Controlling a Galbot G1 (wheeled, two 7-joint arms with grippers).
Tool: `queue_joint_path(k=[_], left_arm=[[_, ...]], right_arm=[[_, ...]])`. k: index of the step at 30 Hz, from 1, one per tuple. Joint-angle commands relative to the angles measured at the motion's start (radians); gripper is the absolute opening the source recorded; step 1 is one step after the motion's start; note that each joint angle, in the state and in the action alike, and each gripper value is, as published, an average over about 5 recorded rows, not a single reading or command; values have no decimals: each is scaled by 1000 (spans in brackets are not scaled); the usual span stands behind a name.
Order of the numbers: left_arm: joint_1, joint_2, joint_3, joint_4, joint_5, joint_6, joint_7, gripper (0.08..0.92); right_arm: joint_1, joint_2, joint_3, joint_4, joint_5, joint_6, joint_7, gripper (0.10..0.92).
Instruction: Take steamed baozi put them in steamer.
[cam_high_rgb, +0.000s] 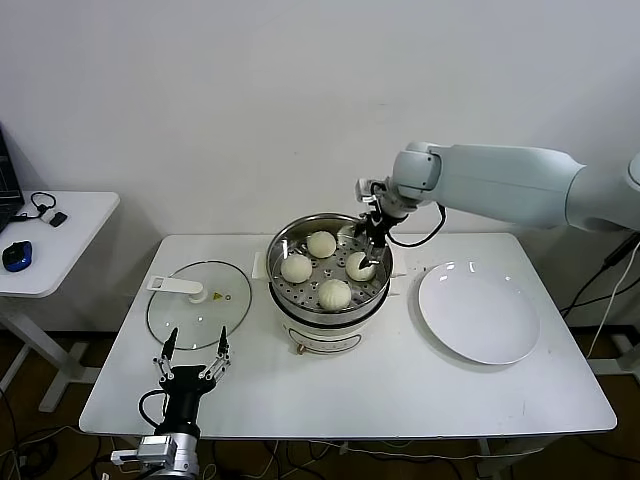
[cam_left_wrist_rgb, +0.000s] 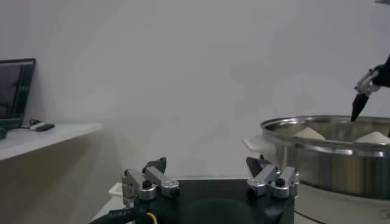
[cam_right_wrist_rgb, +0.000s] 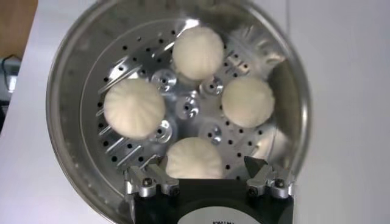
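All four buns (cam_high_rgb: 334, 292) are sitting in the steamer (cam_high_rgb: 329, 315) on the holed tray, with the right gripper (cam_high_rgb: 366, 251) hanging over the pot's right side; its fingers are spread apart around nothing, one bun (cam_right_wrist_rgb: 194, 159) right below them. Left gripper (cam_high_rgb: 194, 357) sits splayed wide near the table's front edge, just in front of the glass lid (cam_high_rgb: 198, 303); the white plate (cam_high_rgb: 478, 310) is off to the right gripper's outer side

Four domed cream-white baozi (cam_high_rgb: 321, 243) sit apart on the shiny steel steamer's (cam_high_rgb: 283, 285) perforated tray
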Motion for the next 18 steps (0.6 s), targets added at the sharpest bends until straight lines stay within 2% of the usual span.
queue_joint_path(k=[1,5,9,13,18], left_arm=[[-3,-15,4,-5,5,2,3,823],[-2,-15,8,-13,9,4,4,823],[0,-16,8,-22,11,7,5,823],[1,-16,6,-22,15,5,6,823],[7,-17,3,-25,24,1,8,823]], right_arm=[[17,-254,163,322,15,-55,359,823],[-115,-433,320,507,17,-88,583,823],[-412,-627,621,689,-4,-99,772,823],[-724,-765,900,810,-79,-22,890,823],[-1396,-796,1579,890,-186,67,969,823]])
